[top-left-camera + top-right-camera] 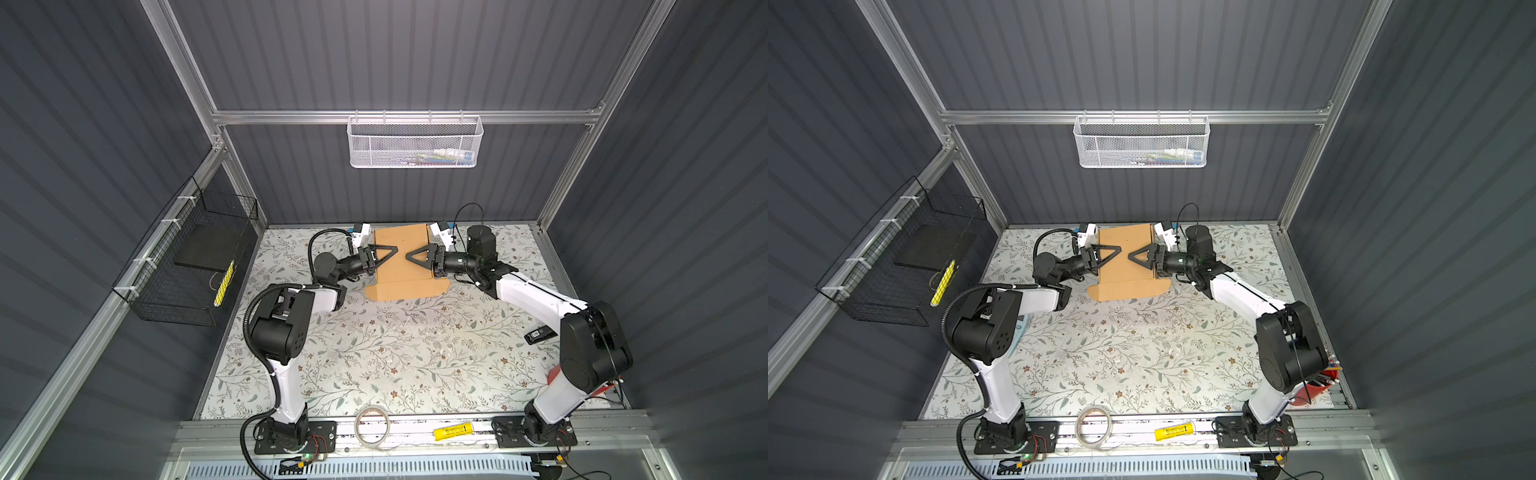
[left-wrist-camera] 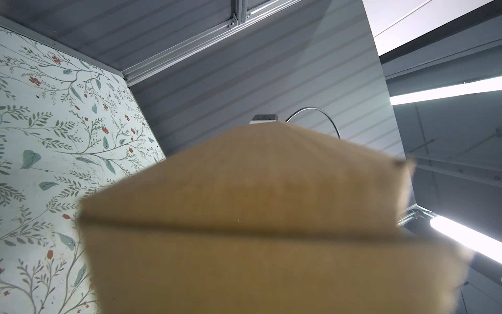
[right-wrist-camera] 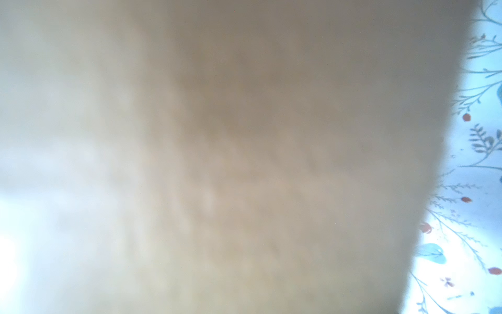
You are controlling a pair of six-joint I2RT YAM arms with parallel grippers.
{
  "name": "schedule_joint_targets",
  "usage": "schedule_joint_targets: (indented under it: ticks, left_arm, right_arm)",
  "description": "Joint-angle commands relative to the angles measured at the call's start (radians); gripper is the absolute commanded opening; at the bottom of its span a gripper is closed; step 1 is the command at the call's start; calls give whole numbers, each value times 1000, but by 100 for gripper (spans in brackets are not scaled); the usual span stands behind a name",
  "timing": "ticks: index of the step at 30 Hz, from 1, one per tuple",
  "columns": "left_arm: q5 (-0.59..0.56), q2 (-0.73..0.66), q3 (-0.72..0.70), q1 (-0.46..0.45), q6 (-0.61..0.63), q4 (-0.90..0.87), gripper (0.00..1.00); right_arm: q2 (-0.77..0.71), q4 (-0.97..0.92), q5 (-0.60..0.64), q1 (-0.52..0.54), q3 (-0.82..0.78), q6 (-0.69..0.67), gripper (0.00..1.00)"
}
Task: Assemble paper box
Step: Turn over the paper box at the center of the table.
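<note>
Nearest, on the metal rail (image 1: 415, 428) between the two arm bases: a tape roll (image 1: 372, 424) lying flat and, just right of it, a yellow tube (image 1: 454, 432) on its side. At the near right corner, behind the right arm, a red cup (image 1: 1316, 388), mostly hidden. Further in on the right, a small black device (image 1: 539, 334) lying on the floral counter (image 1: 395, 353), well apart from the work.

Held up well above the counter: the paper box (image 1: 401, 266), brown cardboard, folded, with a flap (image 1: 405, 289) with rounded corners sticking out on its near side.

Left gripper (image 1: 386, 254) reaching over the box from the left, right gripper (image 1: 417, 257) from the right, tips facing each other and apart above the top panel in both top views. Only the upper triangular finger of each in sight, the lower side hidden by cardboard; cannot tell whether either is spread or pinching the box.

Both wrist views blocked by the box: blurred cardboard with one dark seam (image 2: 258, 217) over the lower half for the left, nearly the whole picture (image 3: 244, 163) for the right.

On the left wall, a black wire basket (image 1: 187, 266). On the far wall, hung from a rail, a white mesh basket (image 1: 415, 141).
</note>
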Motion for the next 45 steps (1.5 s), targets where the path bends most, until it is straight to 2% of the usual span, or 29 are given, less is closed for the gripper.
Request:
schedule_joint_targets:
  ticks: [1,13,22,31,35,42,45]
  left_arm:
    - [4,-9,8,21,-27,45,51]
    - [-2,-6,4,81,-80,26,48]
    - [-16,-34,-35,123,-73,-128,46]
    - [-36,-109,-29,145,-9,-474,45]
    - [-47,-155,1,151,93,-723,44]
    - [-63,-226,41,165,230,-1105,43]
    - [-66,-239,51,172,236,-1179,42]
  right_arm:
    - [-27,39,1,-8,-7,2,84]
    - [-124,-76,39,-62,-68,-106,84]
    - [-251,-356,169,-123,-74,-372,84]
    - [-383,-475,385,-124,-95,-602,84]
    - [-434,-505,465,-124,-119,-690,84]
    - [-468,-469,545,-123,-192,-783,84]
    - [-461,-443,552,-123,-214,-800,84]
